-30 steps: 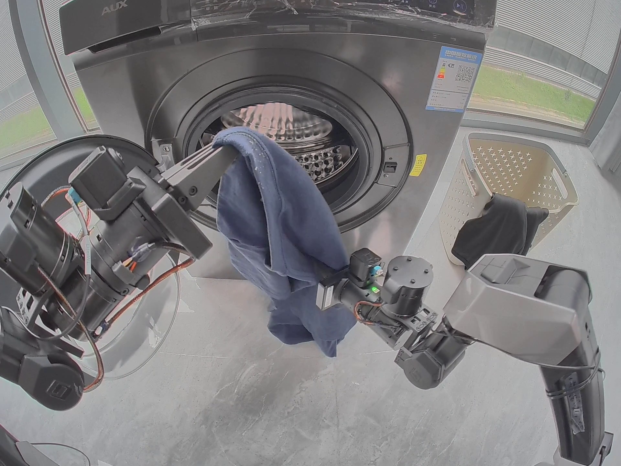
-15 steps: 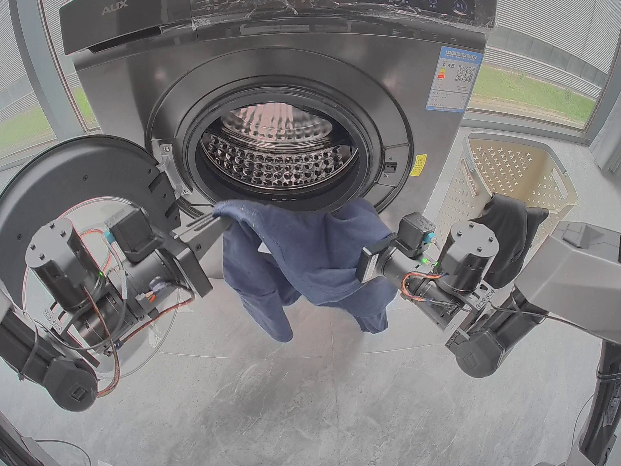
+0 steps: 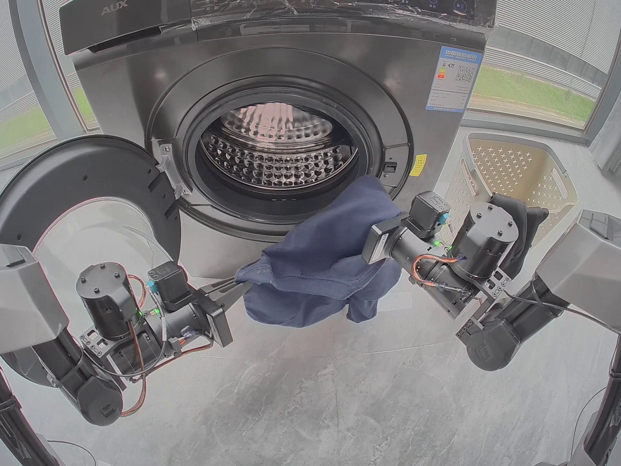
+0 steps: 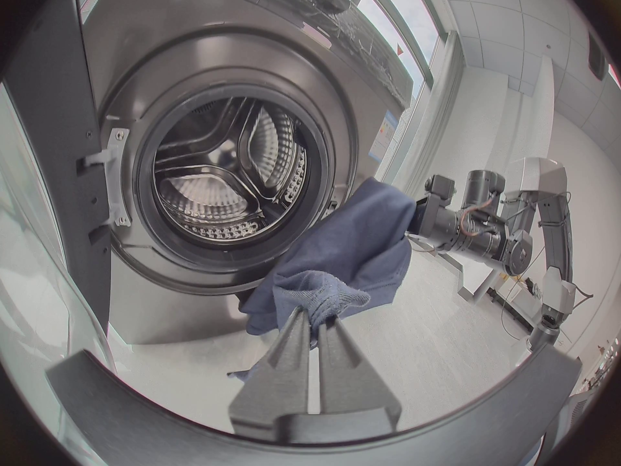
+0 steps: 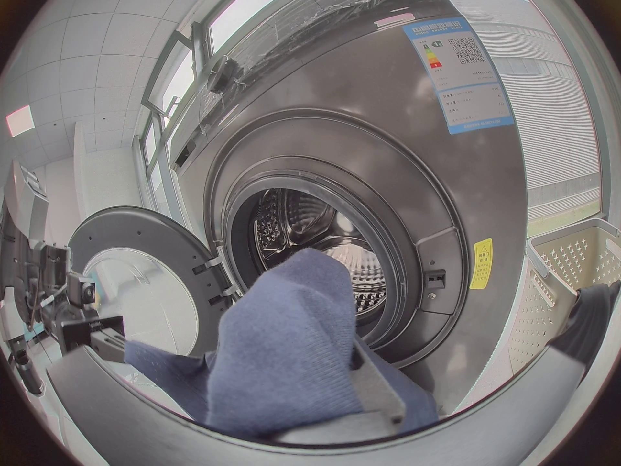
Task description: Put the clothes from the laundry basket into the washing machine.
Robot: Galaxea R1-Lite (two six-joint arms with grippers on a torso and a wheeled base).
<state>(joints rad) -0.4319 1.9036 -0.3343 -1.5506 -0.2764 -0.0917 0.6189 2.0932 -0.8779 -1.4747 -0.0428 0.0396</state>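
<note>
Blue garment, pinched in our left gripper, has dropped below the mouth of the washing machine; the right gripper grips it too; loading remains.

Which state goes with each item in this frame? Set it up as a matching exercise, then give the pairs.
Items:
1. blue garment
2. black garment
3. washer door
4. drum

States:
A. swung open
B. draped over the laundry basket rim
C. held in the air by the left gripper and right gripper
D. no clothes visible inside

Pairs: 1-C, 2-B, 3-A, 4-D
</note>
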